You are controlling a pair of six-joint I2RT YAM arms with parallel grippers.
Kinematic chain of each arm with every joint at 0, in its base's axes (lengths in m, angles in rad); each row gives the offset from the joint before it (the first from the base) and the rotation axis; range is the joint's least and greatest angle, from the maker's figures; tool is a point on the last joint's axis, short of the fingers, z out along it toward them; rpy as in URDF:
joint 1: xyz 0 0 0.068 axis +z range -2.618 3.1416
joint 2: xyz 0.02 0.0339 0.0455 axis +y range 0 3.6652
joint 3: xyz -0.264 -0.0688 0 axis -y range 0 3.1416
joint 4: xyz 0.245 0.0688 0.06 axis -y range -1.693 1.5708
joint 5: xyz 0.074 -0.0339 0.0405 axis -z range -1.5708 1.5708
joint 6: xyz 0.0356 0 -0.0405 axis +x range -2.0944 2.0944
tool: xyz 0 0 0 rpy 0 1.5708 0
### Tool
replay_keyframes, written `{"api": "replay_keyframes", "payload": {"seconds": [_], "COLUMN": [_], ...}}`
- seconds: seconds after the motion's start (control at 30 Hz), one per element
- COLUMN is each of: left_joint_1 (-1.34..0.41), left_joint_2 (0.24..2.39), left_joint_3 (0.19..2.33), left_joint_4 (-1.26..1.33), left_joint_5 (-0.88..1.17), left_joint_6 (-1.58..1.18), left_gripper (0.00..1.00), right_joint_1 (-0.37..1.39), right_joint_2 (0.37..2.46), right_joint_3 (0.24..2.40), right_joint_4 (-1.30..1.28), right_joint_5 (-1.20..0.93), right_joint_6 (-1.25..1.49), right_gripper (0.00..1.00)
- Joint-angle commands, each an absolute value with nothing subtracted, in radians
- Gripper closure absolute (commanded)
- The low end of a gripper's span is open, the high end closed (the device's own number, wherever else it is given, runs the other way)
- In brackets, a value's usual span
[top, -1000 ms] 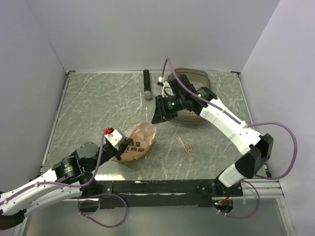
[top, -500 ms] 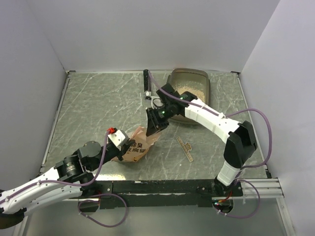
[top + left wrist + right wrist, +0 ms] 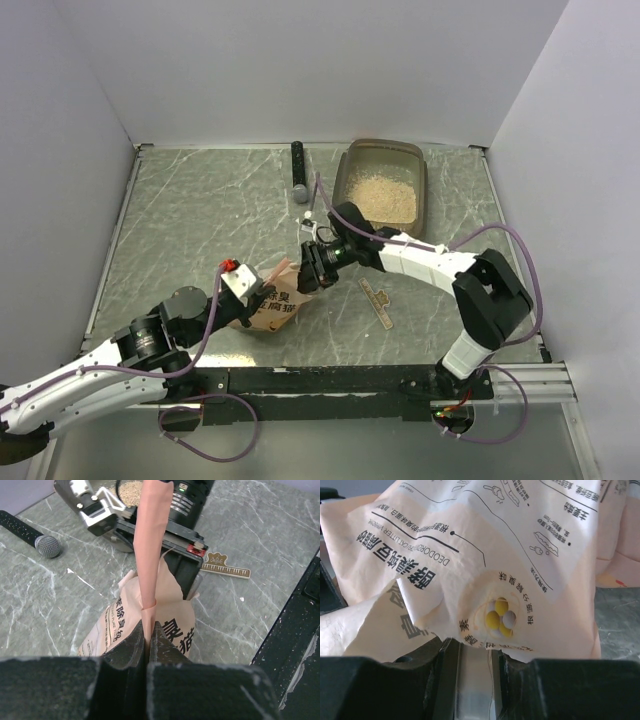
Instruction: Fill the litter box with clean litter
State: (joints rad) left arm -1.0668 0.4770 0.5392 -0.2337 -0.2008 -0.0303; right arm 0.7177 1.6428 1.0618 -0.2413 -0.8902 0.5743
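Marble table (image 3: 200, 220): litter box (image 3: 341, 190) overhead and in the left wrist view, pouch (image 3: 520, 555) print wrist-side.

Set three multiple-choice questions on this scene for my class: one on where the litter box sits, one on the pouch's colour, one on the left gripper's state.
1. Where on the table is the litter box?
A. far side, right of centre
B. near left corner
C. between the arm bases

2. What colour is the pouch?
A. blue
B. orange-pink
C. green

3. The left gripper is:
A. wide open
B. shut on the pouch
C. shut on nothing

Key:
1 A: the top view shows it against the far edge, right of centre.
2 B: both wrist views show it orange-pink.
3 B: its jaws pinch a fold of the pouch.
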Motion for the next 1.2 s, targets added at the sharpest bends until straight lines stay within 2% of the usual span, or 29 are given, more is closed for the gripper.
{"api": "replay_keyframes", "payload": {"seconds": [0.0, 0.6, 1.17], "left_joint_1": [-1.068, -1.069, -1.069], "left_joint_2": [0.480, 0.515, 0.505], "left_joint_3": [0.571, 0.575, 0.566], "left_joint_4": [-0.212, -0.222, -0.215], "left_joint_5": [-0.216, -0.178, -0.190], "left_joint_6": [-0.038, -0.029, -0.026], "left_gripper": [0.99, 0.99, 0.99], "right_joint_1": [0.727, 0.640, 0.482], "right_joint_2": [1.539, 1.278, 0.908], "right_joint_3": [0.957, 0.605, 0.367], "right_joint_4": [-0.034, 0.425, 0.407], "right_joint_5": [-0.937, -0.997, -0.925], "right_joint_6": [0.672, 0.959, 1.066], "right_gripper": [1.00, 1.00, 1.00]}}
